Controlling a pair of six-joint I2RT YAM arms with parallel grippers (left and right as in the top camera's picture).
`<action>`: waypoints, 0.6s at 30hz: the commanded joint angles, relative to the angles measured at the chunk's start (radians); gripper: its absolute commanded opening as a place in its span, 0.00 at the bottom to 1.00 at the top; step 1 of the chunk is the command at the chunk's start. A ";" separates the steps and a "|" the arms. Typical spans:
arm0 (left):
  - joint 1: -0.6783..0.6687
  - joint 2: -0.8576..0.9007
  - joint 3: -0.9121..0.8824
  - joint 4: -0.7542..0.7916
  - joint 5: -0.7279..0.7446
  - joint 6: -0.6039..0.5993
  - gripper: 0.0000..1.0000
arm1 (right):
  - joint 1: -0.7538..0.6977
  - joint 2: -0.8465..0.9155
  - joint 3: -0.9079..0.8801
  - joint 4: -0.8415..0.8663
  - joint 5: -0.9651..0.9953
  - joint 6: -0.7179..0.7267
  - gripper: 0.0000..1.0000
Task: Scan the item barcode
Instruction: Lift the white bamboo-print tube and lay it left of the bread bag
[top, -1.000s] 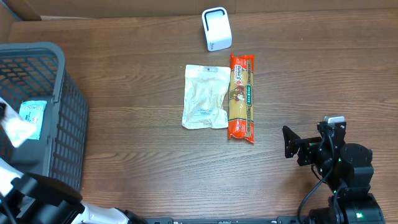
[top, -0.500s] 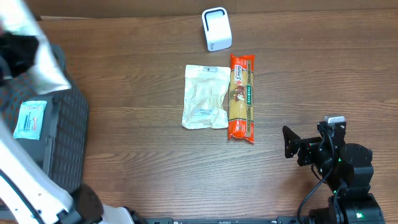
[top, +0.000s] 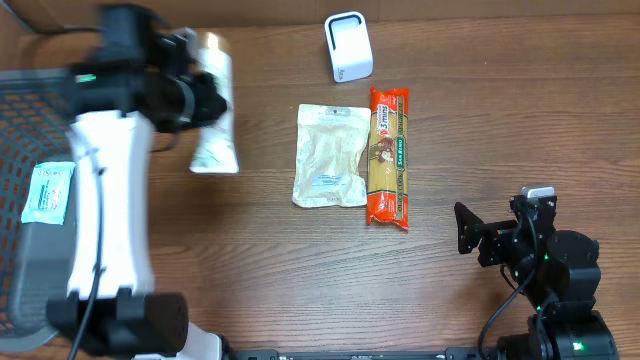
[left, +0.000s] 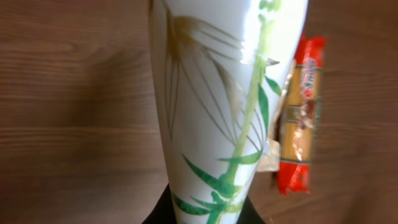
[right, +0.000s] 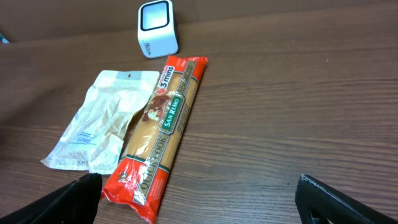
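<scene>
Left end effector: pressed tight on the middle of a white pouch w/ green leaf print. It is holding the pouch up off the desk, over the far-left part.
Pouch, wrist view: is filling most of the frame, leaf-print face toward the cam. No barcode is showing on that face; can't tell where it sits.
Right end effector: spread wide, gripping nothing. It is sitting by the near-right corner, well apart from all goods.
Scanner: small white box, is standing at the far edge, approx mid. Right wrist view is showing a pale window on its top face.
Pouch vs scanner: apart. The pouch is hanging to the left of the scanner, not over the window.
Other goods: clear bag and pasta pack are lying edge to edge mid-desk, on the near side of the scanner. Neither is being touched.
Basket: grey, is sitting at the left edge w/ a blue-white packet lying in it.
Done so far (est.): pick-up looks finished, since the pouch is gripped and airborne.
Left to do (est.): lay the pouch down on the desk, left of the clear bag. Then scan its barcode; the two goods mid-desk may be marking the drop spot, but that's a guess.
Progress (est.): early-to-mid, w/ the scan itself not yet done.
</scene>
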 joint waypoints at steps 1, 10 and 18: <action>-0.064 0.009 -0.154 0.105 -0.051 -0.064 0.04 | 0.006 -0.002 -0.006 0.005 0.003 0.000 1.00; -0.132 0.074 -0.496 0.467 -0.083 -0.100 0.04 | 0.006 -0.002 -0.006 0.005 0.003 0.000 1.00; -0.178 0.142 -0.560 0.552 -0.064 -0.101 0.34 | 0.006 -0.002 -0.006 0.005 0.003 0.000 1.00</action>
